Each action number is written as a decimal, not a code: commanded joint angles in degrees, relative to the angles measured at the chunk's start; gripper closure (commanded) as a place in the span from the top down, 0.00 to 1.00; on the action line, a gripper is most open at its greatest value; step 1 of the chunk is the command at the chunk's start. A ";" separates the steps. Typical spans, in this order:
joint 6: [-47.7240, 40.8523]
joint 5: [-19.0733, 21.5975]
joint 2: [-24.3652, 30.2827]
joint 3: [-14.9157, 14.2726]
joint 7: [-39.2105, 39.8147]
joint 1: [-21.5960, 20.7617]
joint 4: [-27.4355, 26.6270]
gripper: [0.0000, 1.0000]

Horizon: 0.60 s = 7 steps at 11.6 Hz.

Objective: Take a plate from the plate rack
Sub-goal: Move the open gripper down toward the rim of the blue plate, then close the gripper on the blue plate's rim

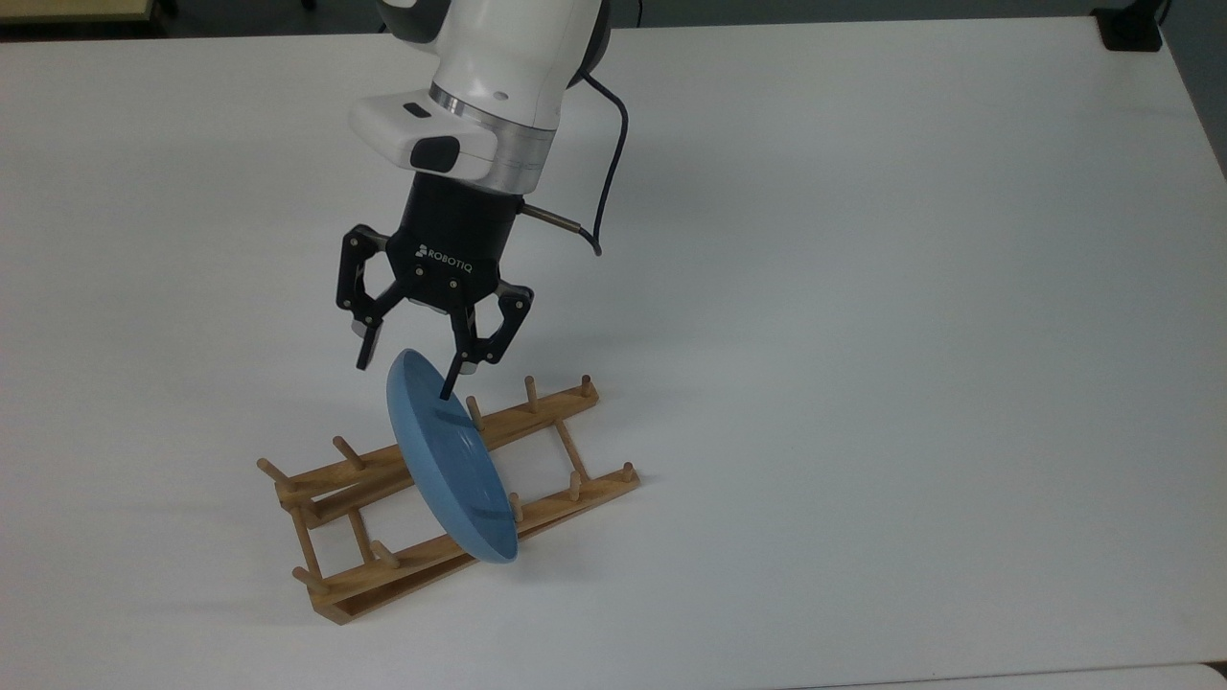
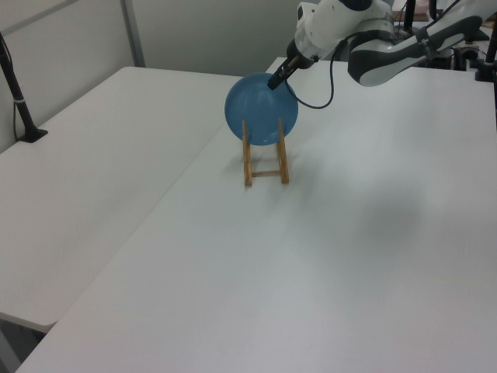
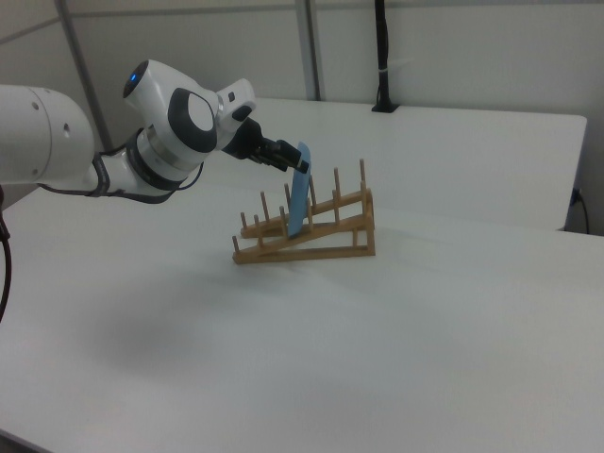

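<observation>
The light-blue plate [image 1: 455, 470] stands on edge between the pegs of the wooden plate rack [image 1: 422, 561], near the rack's middle. My gripper [image 1: 405, 377] is open and points down at the plate's upper rim, one finger on each side of it. No finger clearly presses the plate. In the left view the gripper [image 2: 276, 80] meets the top right of the plate [image 2: 262, 109] above the rack [image 2: 264, 172]. In the right view the gripper [image 3: 294, 162] comes from the right view's left onto the thin edge of the plate [image 3: 299, 193] in the rack [image 3: 311, 241].
The white table [image 1: 863, 335] spreads wide around the rack. A black clamp base [image 1: 1131, 29] sits at the top view's far right corner. A black cable [image 1: 609, 163] hangs beside the wrist. A black pole [image 2: 19, 101] stands at the left view's left edge.
</observation>
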<state>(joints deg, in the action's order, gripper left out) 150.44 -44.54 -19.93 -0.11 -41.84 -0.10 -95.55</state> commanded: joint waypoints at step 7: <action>1.09 -2.57 0.33 -0.59 -1.58 0.45 0.62 0.02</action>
<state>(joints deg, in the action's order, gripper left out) 150.44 -45.22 -20.26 -0.25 -41.96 0.01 -95.28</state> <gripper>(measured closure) 0.925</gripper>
